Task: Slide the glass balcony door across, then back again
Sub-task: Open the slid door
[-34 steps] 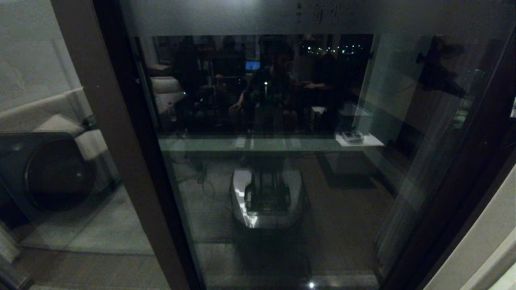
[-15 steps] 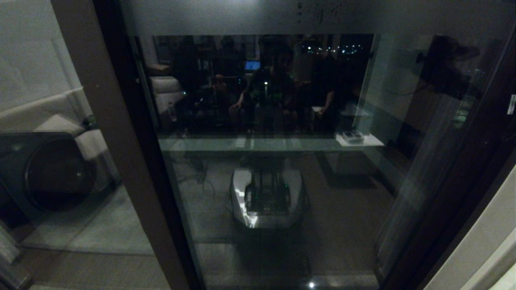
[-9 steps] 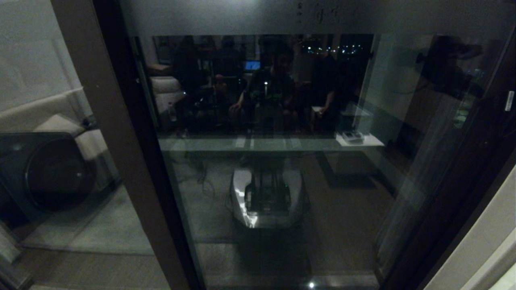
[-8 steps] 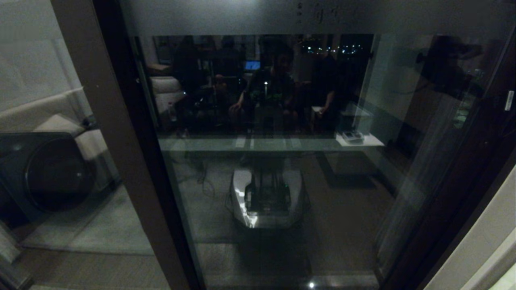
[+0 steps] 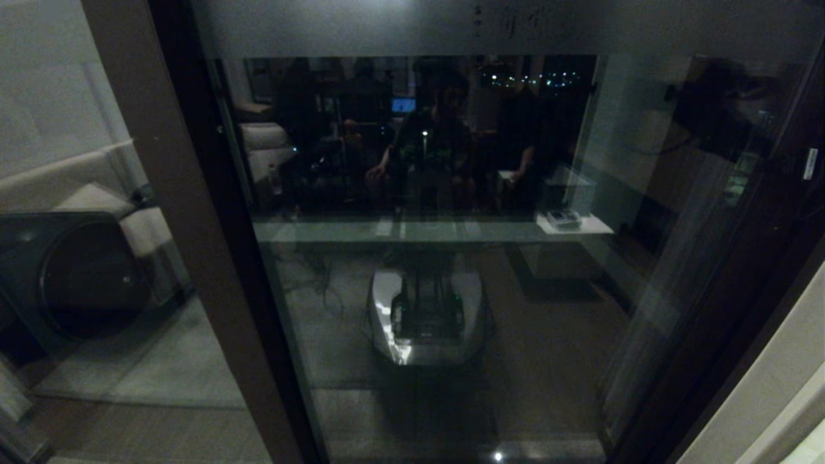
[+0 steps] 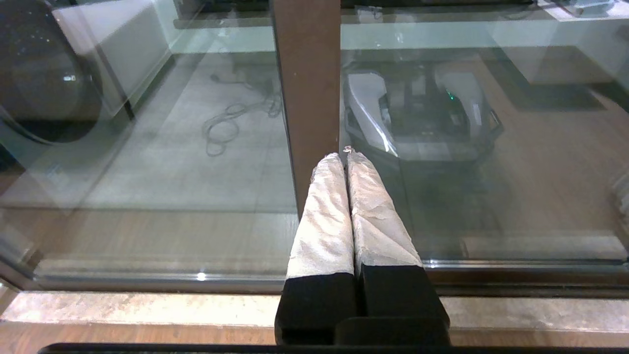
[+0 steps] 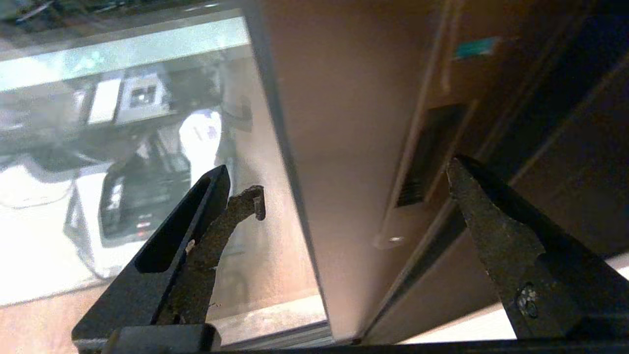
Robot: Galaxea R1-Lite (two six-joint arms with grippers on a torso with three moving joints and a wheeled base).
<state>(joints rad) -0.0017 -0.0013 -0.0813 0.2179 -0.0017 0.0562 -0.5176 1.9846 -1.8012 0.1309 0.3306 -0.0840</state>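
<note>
The right gripper (image 7: 354,191) holds its jaws spread around the upright handle slot (image 7: 422,157) of the glass balcony door (image 5: 438,258), while the left gripper (image 6: 344,160), jaws pressed together, idles by the far stile.

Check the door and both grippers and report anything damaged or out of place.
The right gripper is open, and the pad on one of its fingers looks worn and ragged, peeling off at the tip. The glass balcony door looks intact. The left gripper is shut, its wrapping whole.

The glass balcony door (image 5: 451,290) fills the view, reflecting the room.
</note>
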